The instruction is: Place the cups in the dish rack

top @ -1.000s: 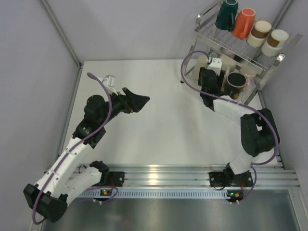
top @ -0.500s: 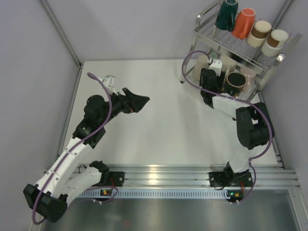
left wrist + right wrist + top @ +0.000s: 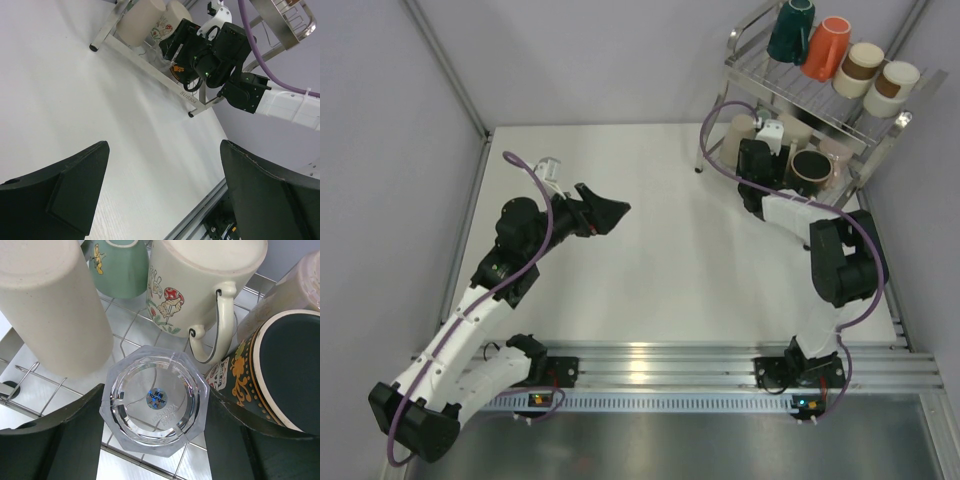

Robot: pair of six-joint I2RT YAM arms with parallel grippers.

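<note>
Upper right, dish rack [image 3: 765, 78] looks nearly loaded; right gripper [image 3: 155, 405] pinches a clear glass [image 3: 150, 385] on the lower shelf; left gripper [image 3: 164, 150] is spread.

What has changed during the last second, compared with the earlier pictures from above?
The right arm drew its elbow in toward the dish rack and pushed the right gripper slightly deeper over the lower shelf. Its fingers stay closed on the clear glass; nothing was let go. The left gripper, open above the table, and the cups on the top shelf did not move.
</note>
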